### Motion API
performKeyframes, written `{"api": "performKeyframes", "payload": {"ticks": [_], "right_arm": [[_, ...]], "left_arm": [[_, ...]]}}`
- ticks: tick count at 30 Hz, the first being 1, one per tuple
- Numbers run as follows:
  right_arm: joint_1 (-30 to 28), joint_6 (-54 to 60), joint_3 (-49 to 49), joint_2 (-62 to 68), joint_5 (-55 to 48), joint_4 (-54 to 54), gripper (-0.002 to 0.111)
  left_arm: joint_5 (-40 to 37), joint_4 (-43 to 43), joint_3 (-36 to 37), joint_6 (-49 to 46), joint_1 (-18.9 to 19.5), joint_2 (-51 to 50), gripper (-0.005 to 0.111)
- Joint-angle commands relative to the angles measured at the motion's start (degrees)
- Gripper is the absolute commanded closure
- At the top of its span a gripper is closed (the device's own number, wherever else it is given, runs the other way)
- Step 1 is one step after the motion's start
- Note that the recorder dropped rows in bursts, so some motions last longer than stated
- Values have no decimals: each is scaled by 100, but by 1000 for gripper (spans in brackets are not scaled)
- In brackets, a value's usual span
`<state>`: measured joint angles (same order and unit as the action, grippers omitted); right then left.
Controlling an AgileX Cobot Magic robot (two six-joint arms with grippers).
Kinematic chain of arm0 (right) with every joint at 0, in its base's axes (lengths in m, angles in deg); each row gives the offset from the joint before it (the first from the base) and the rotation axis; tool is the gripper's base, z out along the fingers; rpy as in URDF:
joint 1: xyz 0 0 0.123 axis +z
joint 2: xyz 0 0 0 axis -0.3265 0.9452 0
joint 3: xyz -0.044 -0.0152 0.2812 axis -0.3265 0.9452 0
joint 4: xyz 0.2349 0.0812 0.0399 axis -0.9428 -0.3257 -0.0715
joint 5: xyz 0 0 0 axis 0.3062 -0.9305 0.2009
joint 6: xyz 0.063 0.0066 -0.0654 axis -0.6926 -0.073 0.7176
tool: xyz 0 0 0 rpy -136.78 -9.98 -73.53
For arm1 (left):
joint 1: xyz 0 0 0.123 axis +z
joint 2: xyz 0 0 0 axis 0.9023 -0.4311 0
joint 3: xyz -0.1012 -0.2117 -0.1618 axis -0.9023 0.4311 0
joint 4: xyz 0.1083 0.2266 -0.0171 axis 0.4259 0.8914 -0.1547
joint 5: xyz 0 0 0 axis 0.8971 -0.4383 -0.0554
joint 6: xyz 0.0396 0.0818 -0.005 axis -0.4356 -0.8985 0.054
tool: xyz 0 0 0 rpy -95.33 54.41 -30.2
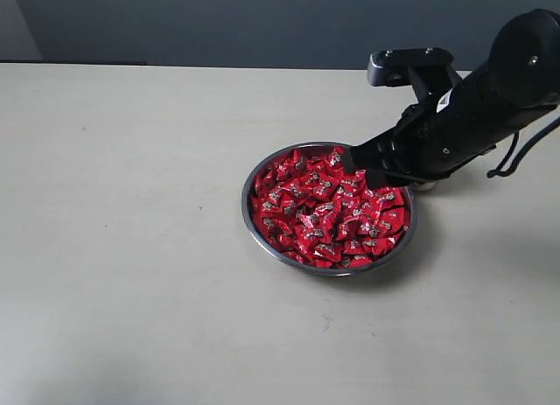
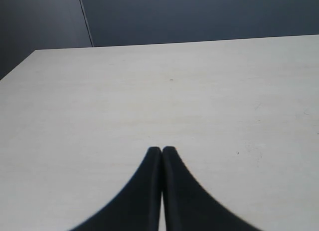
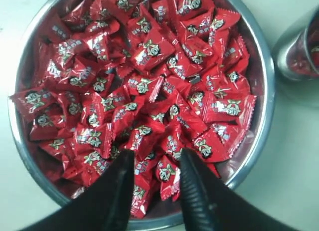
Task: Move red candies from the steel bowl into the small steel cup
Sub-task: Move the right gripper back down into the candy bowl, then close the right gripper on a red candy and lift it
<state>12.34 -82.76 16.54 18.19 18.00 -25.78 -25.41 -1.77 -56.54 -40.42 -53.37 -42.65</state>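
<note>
Hovering above red candies [image 3: 149,91], right pincer [image 3: 157,153] gapes.

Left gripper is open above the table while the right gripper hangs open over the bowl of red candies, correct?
No. The left wrist view shows the left gripper shut, jaws pressed together, above the table. The right gripper does hang open over the bowl of red candies.

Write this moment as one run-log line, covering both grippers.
left gripper: shut, over table | right gripper: open, above candies in bowl | cup: beside bowl
</note>
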Motion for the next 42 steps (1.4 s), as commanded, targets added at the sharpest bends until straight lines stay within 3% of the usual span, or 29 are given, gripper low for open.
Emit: {"api": "performKeyframes", "payload": {"ticks": [1,12,20,32,34,38,42], "right_arm": [[4,48,24,-41,293,60,77],[4,209,24,-41,612,-22,77],[24,594,-482,632,-306,-1037,77],[668,605,-1239,1659,-662,-990,77],[692,605,-1239,1772,-687,-990,74],[692,605,-1239,1953,-773,-963,57],[692,605,-1239,1951,-723,-921,56]], "left_arm": [[45,11,26,8,-38,27,106],[45,11,26,8,-38,27,106],[45,11,26,8,-38,27,106],[45,11,26,8,-38,27,106],[45,11,26,8,-38,27,106],[45,11,26,8,-38,27,106],[45,11,26,8,-38,27,106]]}}
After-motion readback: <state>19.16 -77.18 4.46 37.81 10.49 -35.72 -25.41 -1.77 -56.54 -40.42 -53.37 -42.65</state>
